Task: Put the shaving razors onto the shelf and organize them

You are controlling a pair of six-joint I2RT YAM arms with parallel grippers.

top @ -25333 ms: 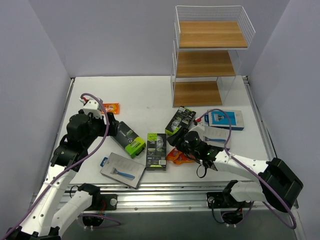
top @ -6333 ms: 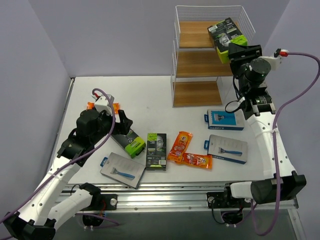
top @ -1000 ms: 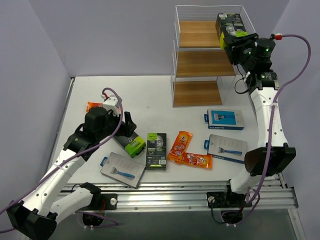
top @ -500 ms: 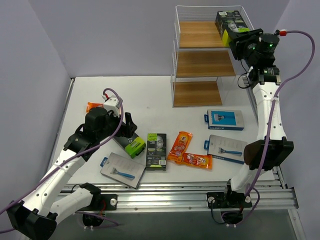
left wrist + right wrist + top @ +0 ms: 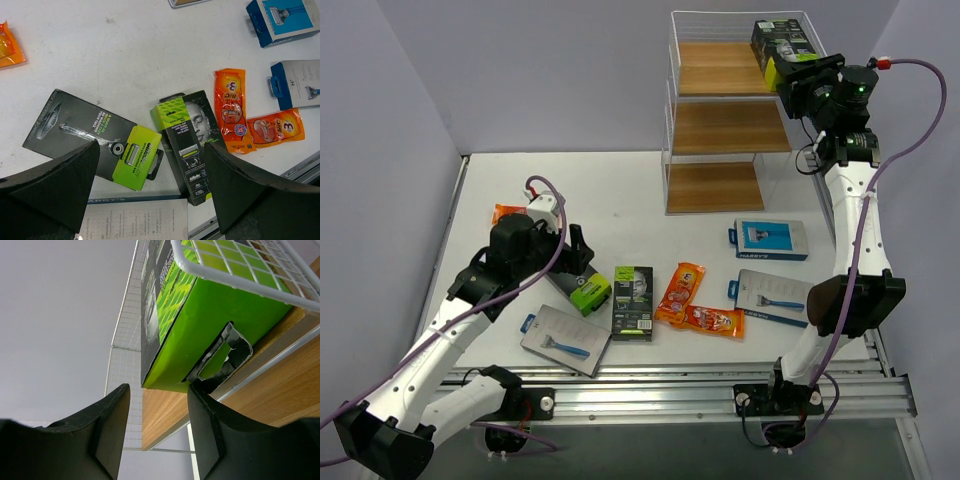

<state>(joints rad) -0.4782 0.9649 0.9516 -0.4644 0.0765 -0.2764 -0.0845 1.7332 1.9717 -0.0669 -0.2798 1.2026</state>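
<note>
A black-and-lime razor box [image 5: 778, 45] stands at the right front of the shelf's [image 5: 720, 125] top tier. My right gripper [image 5: 798, 80] is open just in front of it. In the right wrist view the box [image 5: 200, 315] sits behind the wire rim [image 5: 240, 285], above my open fingers [image 5: 157, 415]. My left gripper [image 5: 575, 262] hangs open above a flat black-and-lime pack [image 5: 95, 140], with a second box [image 5: 192, 145] to its right. My left fingers [image 5: 150, 185] hold nothing. Orange packets [image 5: 681, 290] and blue cards [image 5: 770, 238] lie on the table.
More packs lie on the table: a grey card [image 5: 565, 340] near the front left, another [image 5: 775, 297] at the right, an orange packet [image 5: 510, 212] behind my left arm and one [image 5: 713, 320] mid-front. The shelf's lower two boards are bare.
My right gripper has carried the box from the table up onto the top tier. My left arm has moved a little to the right.
</note>
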